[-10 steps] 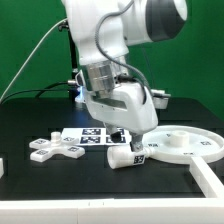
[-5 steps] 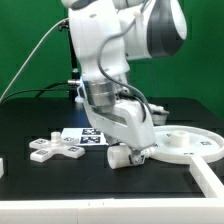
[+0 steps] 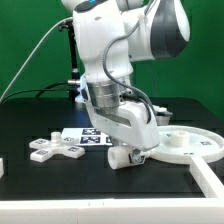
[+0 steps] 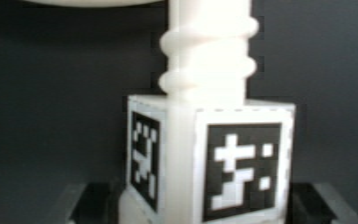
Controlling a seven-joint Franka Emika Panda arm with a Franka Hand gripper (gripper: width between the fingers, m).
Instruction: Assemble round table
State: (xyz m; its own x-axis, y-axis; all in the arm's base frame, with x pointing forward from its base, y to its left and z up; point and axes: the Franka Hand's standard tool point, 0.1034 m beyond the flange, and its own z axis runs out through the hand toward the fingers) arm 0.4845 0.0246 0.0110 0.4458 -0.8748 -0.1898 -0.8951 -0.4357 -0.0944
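Observation:
The white cylinder leg lies on its side on the black table, between the cross-shaped foot and the large rimmed round disc. My gripper is down at table level over the leg. In the wrist view the leg stands straight ahead with its square tags facing the camera. Its tagged block sits between my two dark fingers, which press against both of its sides. My gripper is shut on the leg. An edge of the disc shows beyond the leg's far end.
The marker board lies behind the foot, partly covered by my arm. A white bar lies at the exterior view's front right, and a small white piece at its left edge. A green backdrop stands behind.
My arm has come down over the leg and the fingers now grip its tagged end. The leg has shifted slightly. The foot and disc have not moved.

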